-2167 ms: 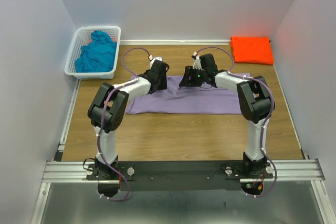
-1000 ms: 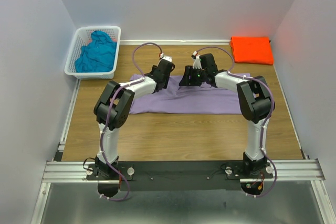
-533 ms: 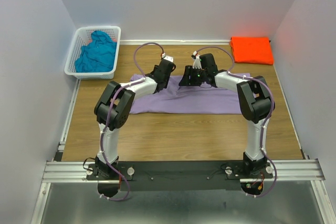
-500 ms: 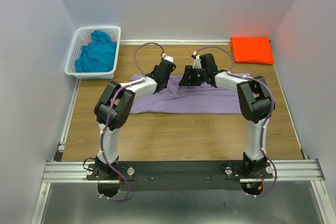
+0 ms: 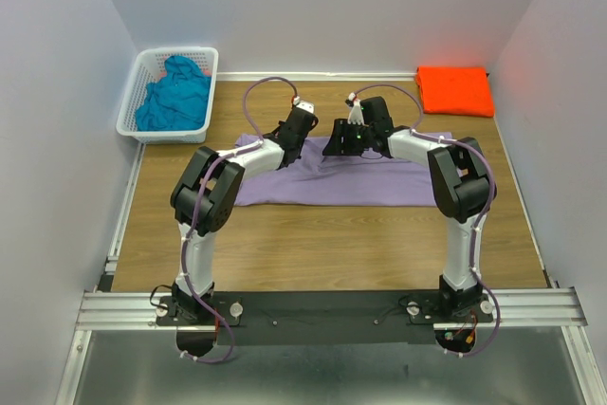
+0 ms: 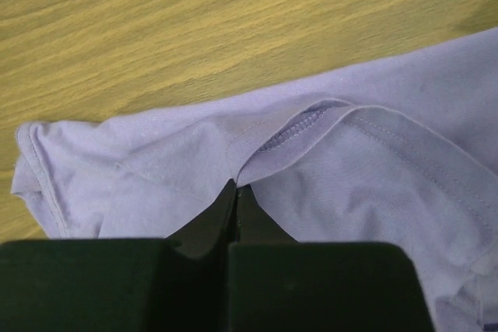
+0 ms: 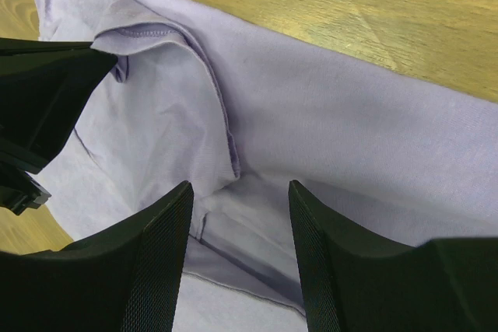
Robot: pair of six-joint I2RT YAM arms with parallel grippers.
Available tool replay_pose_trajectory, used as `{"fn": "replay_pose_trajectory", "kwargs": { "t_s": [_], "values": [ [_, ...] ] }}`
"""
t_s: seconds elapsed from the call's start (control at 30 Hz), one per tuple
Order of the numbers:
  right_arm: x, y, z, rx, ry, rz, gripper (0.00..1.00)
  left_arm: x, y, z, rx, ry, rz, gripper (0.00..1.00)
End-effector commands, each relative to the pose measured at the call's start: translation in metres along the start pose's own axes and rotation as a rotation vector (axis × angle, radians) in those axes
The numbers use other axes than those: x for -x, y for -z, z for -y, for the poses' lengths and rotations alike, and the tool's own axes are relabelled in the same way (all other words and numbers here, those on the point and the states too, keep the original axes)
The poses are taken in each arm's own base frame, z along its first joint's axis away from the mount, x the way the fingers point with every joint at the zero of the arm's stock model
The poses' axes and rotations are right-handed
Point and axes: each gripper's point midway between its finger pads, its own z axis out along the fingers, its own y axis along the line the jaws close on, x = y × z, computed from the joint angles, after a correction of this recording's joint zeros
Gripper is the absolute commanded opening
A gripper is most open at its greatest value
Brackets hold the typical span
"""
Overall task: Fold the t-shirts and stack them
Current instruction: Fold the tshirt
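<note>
Folding step on lavender cotton t-shirt (image 5: 332, 185), spread flat on wooden bench (image 5: 313, 244), right of white plastic lattice basket (image 5: 159, 133). Left pincer (image 6: 236, 188) pressed together, pinching seamed fold; right pincer (image 7: 240, 186) spread, just over cloth. Next probably: right pinch, joint lift, even fold-over.

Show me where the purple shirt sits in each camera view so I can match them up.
Top view: purple shirt spread wide at centre.
Left wrist: fills the lower right, reaching the left border.
Right wrist: covers most of the frame.
Shared landmark: the stitched fold pinched by the left gripper, upper left in the right wrist view, not visible from above.
</note>
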Motion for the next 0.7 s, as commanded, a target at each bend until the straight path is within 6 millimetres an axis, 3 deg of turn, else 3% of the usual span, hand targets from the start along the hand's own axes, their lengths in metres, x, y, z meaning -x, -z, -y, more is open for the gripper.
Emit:
{"fn": "replay_pose_trajectory", "kwargs": {
  "t_s": [0.0,0.2,0.67],
  "values": [
    [0.006,-0.008,-0.007,0.038,0.023,0.004,0.59,0.017,0.008,-0.006,0.031,-0.009,0.042,0.0],
    [0.006,-0.011,-0.01,0.063,0.026,-0.003,0.59,0.018,0.013,-0.013,0.047,-0.048,0.048,0.0],
    [-0.006,-0.022,-0.02,0.129,0.017,-0.051,0.46,0.025,0.018,-0.022,0.072,-0.062,0.055,0.0]
  ]
}}
